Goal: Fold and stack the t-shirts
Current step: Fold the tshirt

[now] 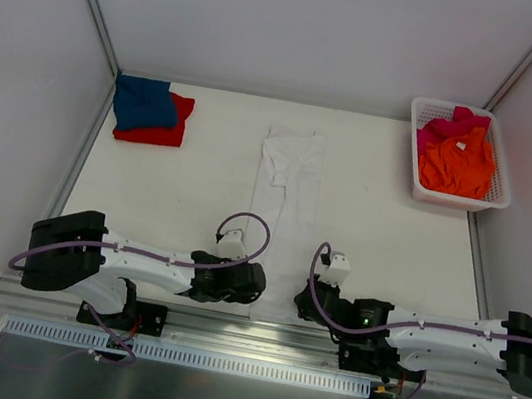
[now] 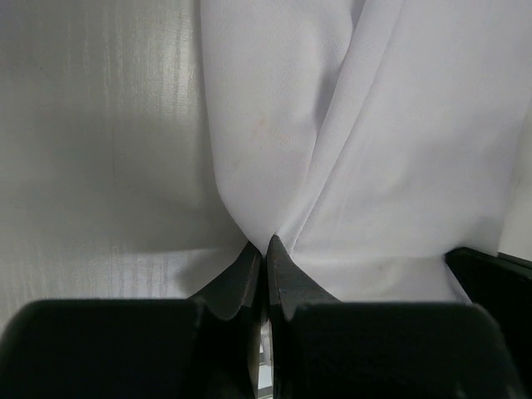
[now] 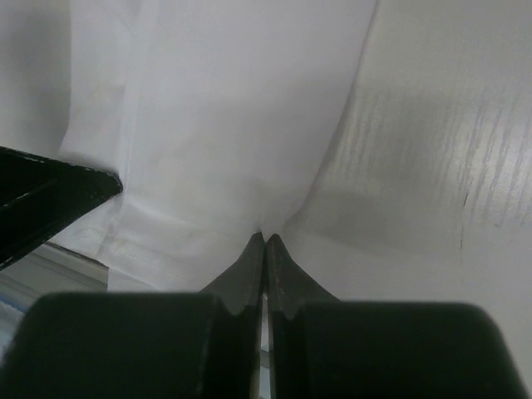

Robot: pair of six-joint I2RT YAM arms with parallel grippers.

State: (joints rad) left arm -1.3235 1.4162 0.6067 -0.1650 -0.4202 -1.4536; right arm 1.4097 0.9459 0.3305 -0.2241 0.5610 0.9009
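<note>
A white t-shirt lies folded into a long narrow strip down the middle of the table. My left gripper is shut on its near left corner; in the left wrist view the cloth puckers into the closed gripper tips. My right gripper is shut on the near right corner, and the white cloth bunches at its tips. A folded blue t-shirt rests on a folded red t-shirt at the far left. Orange and pink t-shirts lie in the basket.
The white lattice basket stands at the far right corner. Metal frame posts and white walls close in the table's sides. A metal rail runs along the near edge, just behind the arm bases.
</note>
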